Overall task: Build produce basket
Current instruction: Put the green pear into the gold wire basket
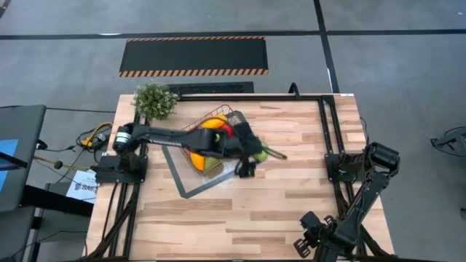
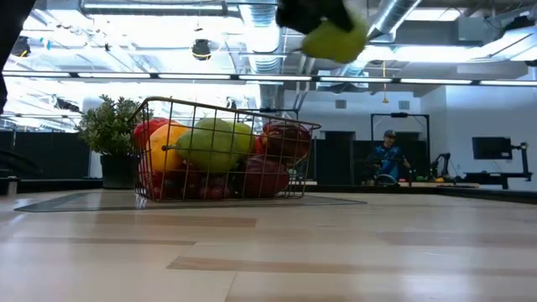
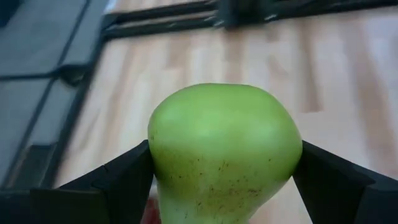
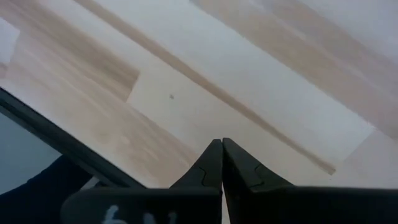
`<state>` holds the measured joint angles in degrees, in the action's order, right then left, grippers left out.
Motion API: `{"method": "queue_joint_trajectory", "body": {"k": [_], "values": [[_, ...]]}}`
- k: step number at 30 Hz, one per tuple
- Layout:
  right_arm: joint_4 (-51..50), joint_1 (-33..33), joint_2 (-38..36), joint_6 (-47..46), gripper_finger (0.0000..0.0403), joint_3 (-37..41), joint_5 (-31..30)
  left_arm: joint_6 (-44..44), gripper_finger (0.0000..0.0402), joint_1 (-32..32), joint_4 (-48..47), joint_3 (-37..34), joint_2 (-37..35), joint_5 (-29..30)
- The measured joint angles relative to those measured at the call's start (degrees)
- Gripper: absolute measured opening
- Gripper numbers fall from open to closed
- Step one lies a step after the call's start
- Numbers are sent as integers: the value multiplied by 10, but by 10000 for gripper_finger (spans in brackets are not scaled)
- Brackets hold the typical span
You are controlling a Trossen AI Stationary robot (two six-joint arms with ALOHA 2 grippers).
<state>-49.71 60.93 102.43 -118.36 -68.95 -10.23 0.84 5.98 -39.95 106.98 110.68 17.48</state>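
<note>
My left gripper [image 3: 224, 165] is shut on a green pear [image 3: 224, 146], held high above the table just right of the basket [image 1: 211, 142]. In the low view the pear [image 2: 336, 38] hangs well above the basket's rim [image 2: 226, 107]. The wire basket holds several pieces of produce: red, orange, yellow and green ones [image 2: 214, 144]. It stands on a flat grey tray [image 1: 186, 185]. My right gripper [image 4: 222, 146] is shut on nothing above bare wood near the table's front right corner [image 1: 309, 240]. My left gripper pinches the pear's wide body between its two fingers, one on each side [image 3: 157, 168] [image 3: 293, 168]. The fingers [image 3: 121, 183] reach in from the table's left, slanting downward. The pear is lifted clear of the table and the basket.
A bushy green potted plant [image 1: 154, 100] stands at the far left corner behind the basket. Black frame rails [image 1: 331, 124] run along the table's right side and far edge. Bare wood lies right of and in front of the basket.
</note>
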Motion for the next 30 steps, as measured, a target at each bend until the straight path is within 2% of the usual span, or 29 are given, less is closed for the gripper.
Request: {"method": "queue_joint_trajectory", "body": {"k": [4,6,14,22,30], "values": [[-12,-9,0,4,21,0,-2,-24,317,-36,-64,0,-12,27],[-20,-12,0,6,22,0,-3,-57,320,-54,-100,-1,-13,63],[-48,-20,0,8,22,0,-4,-297,321,-122,-180,-12,-16,193],[-58,-23,0,7,22,0,-4,-544,322,-148,-187,-12,-12,250],[-55,-22,0,3,23,0,-4,-722,323,-140,-165,-56,3,261]]}}
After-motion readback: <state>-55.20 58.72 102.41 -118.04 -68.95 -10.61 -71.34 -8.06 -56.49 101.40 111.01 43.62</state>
